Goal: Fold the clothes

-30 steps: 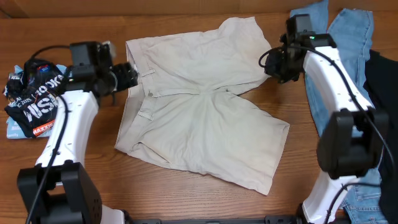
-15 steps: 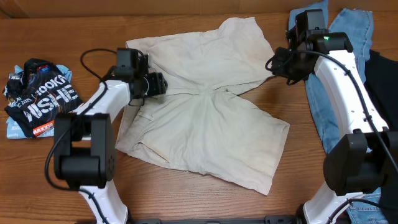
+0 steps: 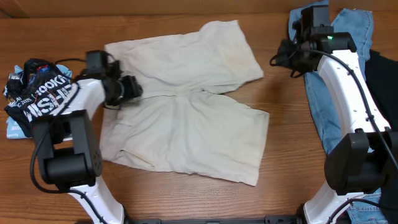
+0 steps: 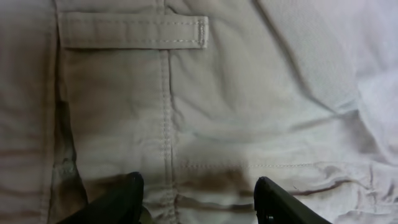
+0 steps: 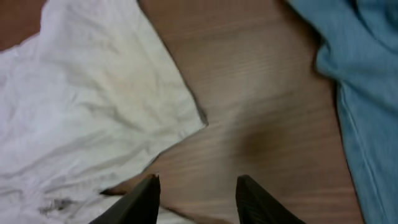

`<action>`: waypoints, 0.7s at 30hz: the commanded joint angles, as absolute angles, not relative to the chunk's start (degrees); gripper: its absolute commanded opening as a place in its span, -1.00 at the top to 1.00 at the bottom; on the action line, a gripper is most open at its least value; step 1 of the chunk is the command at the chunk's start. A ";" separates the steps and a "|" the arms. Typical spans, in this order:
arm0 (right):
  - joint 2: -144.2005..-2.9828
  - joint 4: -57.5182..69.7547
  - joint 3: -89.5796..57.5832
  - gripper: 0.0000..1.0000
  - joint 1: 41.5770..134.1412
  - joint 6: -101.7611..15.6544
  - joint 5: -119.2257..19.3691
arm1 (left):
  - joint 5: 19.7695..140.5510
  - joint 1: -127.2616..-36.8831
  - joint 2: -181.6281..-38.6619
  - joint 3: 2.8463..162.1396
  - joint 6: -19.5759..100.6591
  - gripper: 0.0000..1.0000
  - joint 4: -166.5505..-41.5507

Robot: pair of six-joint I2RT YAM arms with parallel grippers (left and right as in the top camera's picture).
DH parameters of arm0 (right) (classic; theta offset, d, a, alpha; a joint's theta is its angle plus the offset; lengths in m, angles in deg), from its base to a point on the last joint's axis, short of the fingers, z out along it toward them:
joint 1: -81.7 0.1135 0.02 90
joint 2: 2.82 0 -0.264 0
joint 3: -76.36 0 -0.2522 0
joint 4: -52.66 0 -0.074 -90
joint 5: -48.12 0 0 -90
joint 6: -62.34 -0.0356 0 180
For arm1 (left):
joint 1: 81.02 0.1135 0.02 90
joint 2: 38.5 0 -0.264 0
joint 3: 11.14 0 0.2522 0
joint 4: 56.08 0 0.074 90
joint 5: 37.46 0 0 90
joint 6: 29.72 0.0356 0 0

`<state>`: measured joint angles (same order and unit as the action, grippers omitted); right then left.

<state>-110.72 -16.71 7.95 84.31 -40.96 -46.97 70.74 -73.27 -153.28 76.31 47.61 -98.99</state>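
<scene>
**Cream shorts flat on the worktop, waist to the left, legs to the right**

The cream shorts (image 3: 186, 124) lie spread in the middle of the worktop (image 3: 286, 106). Their long axis runs left to right, with the waist end toward the left arm and both legs pointing right. One leg angles toward the far edge and the other toward the near edge, and they part at the crotch near the middle.

The left fingers (image 4: 127, 196) stand well apart, tips down on the waist end just below a belt loop (image 4: 134, 31). The cloth between them is puckered, but no fold shows pinched.

The right fingers (image 5: 144, 198) are also spread, hovering over bare wood just beside the far leg's hem corner and holding nothing.

The light blue jeans (image 3: 320, 102) run far to near along the right side, with a dark garment (image 3: 380, 74) beyond them. The black white-lettered piece (image 3: 37, 99) sits bunched at the left edge.

Bare wood shows between the legs and the jeans, and along the near and far edges.
</scene>
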 commanded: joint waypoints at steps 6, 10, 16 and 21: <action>-121.40 -7.07 8.32 -0.12 84.20 -40.67 -53.81 | 69.12 -73.06 -155.62 75.17 50.02 -0.30 -100.87; -126.87 -2.46 8.32 -0.16 84.20 -40.74 -57.00 | 69.08 -73.71 -155.62 75.17 50.02 -0.33 -101.11; -133.62 0.71 8.34 -0.16 84.20 -41.09 -59.53 | 69.01 -73.71 -155.62 75.17 50.02 -0.33 -101.42; -135.11 0.05 8.34 -0.01 84.20 -41.11 -62.42 | 68.84 -73.71 -155.62 75.17 50.02 -0.34 -101.48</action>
<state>-133.38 0.56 8.08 84.29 -41.06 -59.38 69.93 -73.17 -153.28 76.70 48.97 -100.08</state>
